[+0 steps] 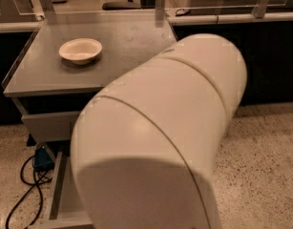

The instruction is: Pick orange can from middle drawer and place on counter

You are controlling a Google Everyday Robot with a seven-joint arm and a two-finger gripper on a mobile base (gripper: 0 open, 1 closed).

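The white housing of my arm (160,142) fills the middle and lower part of the camera view. My gripper is hidden behind it, and so is the orange can. Only the left side wall of the open middle drawer (57,187) and a strip of its floor show at the lower left. The grey counter (127,42) lies above it, with its front edge partly covered by the arm.
A white bowl (80,50) sits on the counter's left part. A shut grey drawer front (46,125) is under the counter's edge. A blue box (41,158) and black cables (22,194) lie on the floor to the left. Speckled floor (260,166) is at the right.
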